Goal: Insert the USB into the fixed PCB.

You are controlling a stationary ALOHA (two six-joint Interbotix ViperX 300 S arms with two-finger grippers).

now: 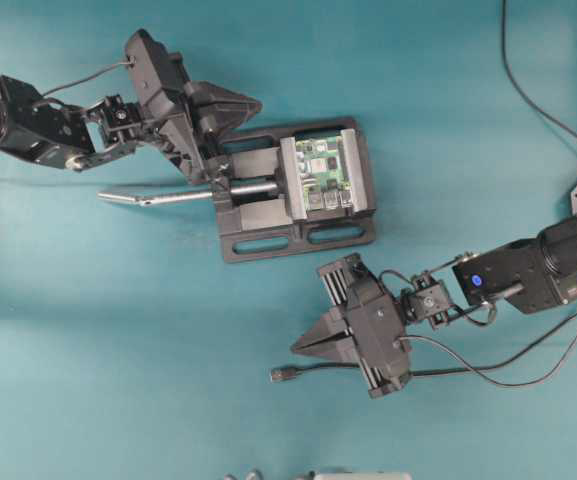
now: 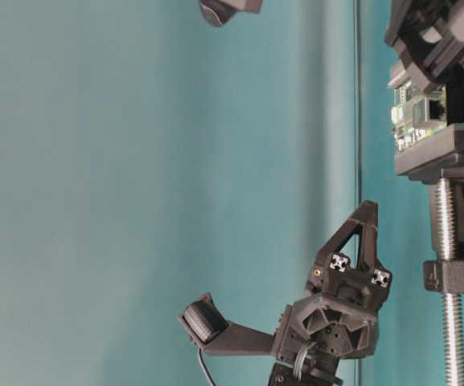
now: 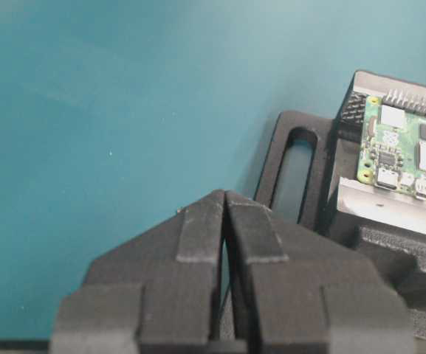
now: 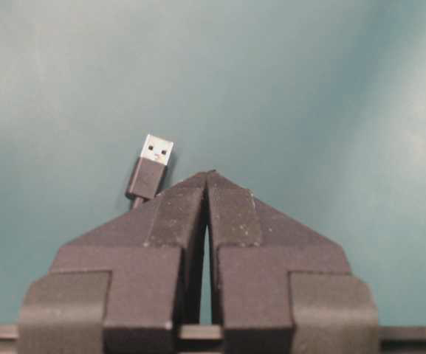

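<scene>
Right wrist view: nothing is done; the thin black USB cable with silver-tipped plug [image 4: 151,168] lies ungrasped just ahead-left of the right tool [image 4: 207,177], pressed together and empty, as is the left tool [image 3: 224,198]; the small green PCB [image 1: 325,172] awaits insertion.

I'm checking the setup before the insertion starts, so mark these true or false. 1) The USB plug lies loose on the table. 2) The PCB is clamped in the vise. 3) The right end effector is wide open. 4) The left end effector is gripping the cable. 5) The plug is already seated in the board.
1) True: the USB lies on the table, beside the right end effector.
2) True: the PCB sits in the vise.
3) False: its jaws are closed together, empty.
4) False: the left end effector is shut on nothing, near the vise.
5) False: the plug lies well apart from the board.
</scene>
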